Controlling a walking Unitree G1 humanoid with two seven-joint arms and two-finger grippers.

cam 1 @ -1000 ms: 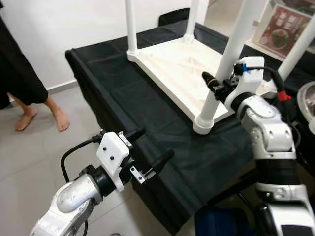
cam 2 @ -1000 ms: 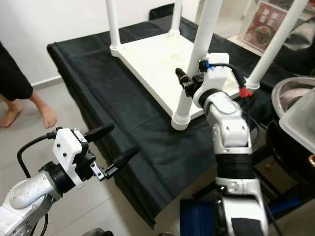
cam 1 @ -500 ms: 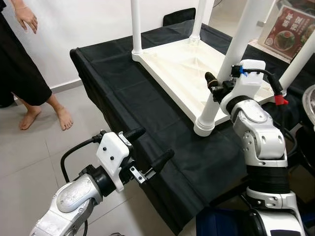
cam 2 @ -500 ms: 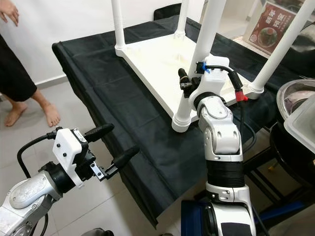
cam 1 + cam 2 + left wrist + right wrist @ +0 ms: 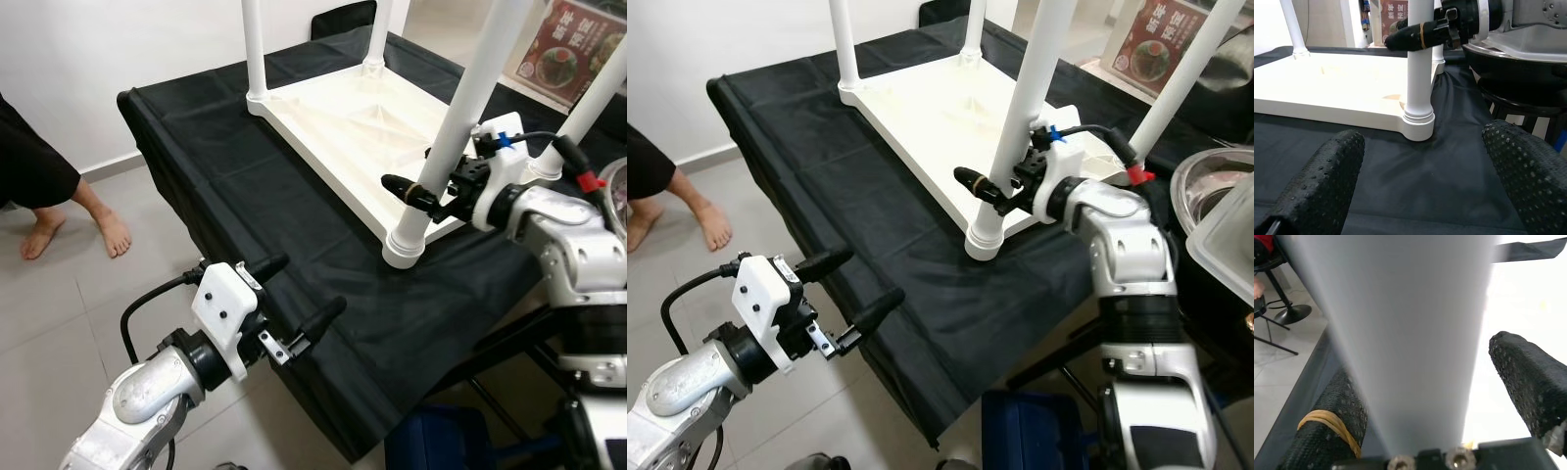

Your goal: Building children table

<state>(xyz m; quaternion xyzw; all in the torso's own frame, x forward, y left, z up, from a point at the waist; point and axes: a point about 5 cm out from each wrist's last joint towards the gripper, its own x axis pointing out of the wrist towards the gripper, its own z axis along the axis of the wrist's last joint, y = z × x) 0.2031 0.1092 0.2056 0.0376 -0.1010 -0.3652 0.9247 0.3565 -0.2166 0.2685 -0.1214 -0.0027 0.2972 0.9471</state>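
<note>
Standing on: worktop point(image 5: 255, 196) under a black cloth, the white children table point(image 5: 343, 122) upside down, tabletop flat on the cloth.
Surroundings: a person's bare feet point(image 5: 73, 230) on the grey tiled floor point(image 5: 59, 323) to the left; red menu poster point(image 5: 566, 49) at the back right; metal bowl point(image 5: 1215, 201) at the right edge.
Near leg: white table leg point(image 5: 446, 147), upright in its corner socket.
Right end effector point(image 5: 436, 191): fingers straddling the near leg, one on each side; a yellow band circles one finger point(image 5: 1327, 440); firm clamping cannot be told.
Left end effector point(image 5: 294, 294): fingers spread wide, holding nothing, beside the worktop's front edge, well apart from the table.
Count: four legs, one tabletop.
</note>
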